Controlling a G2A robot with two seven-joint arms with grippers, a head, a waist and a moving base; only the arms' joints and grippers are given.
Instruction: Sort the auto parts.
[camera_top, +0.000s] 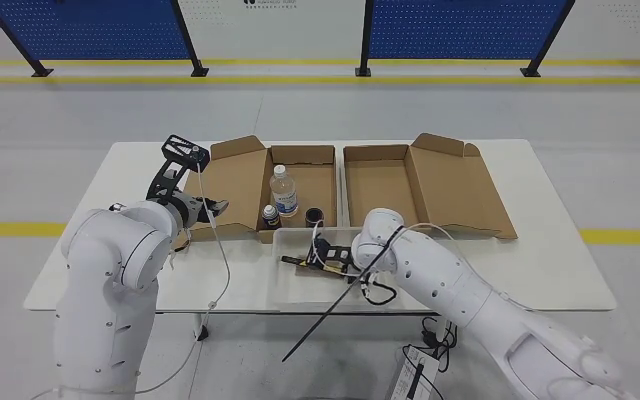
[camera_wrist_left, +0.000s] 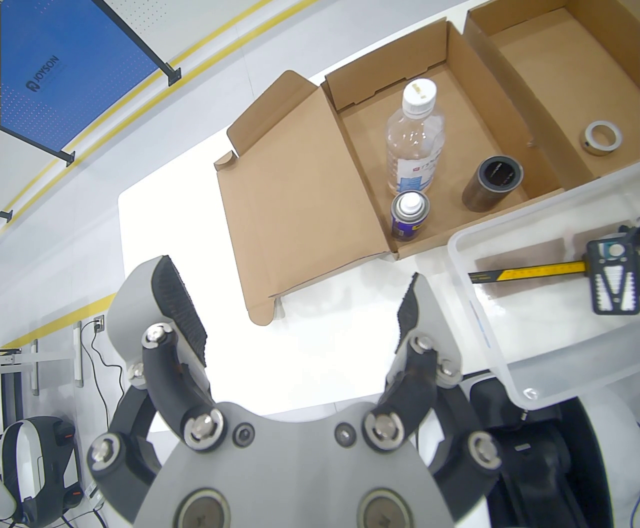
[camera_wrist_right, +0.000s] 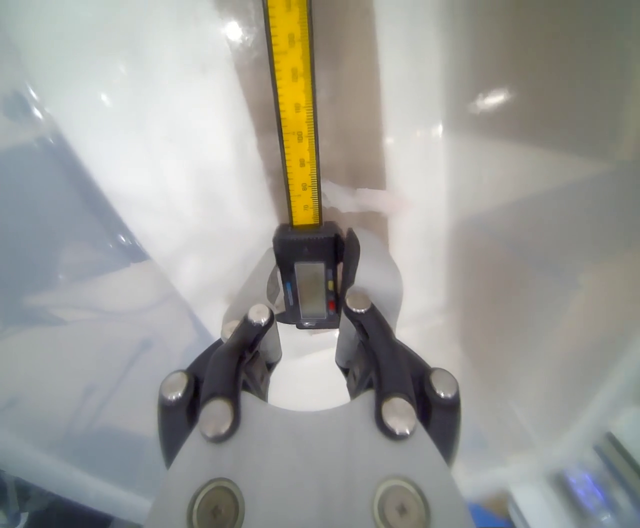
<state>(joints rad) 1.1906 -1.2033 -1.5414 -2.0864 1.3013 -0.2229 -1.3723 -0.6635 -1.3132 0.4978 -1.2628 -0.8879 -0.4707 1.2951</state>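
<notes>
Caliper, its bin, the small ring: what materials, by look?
The caliper: matte black head looks like moulded plastic, with a grey display; glossy yellow beam with printed marks, plastic or painted metal, can't tell. The bin: clear glossy plastic, the table shows through its wall. The ring: probably bare metal, silvery sheen.

White arms; grey claw, black ribbed pads, silver screws
</notes>
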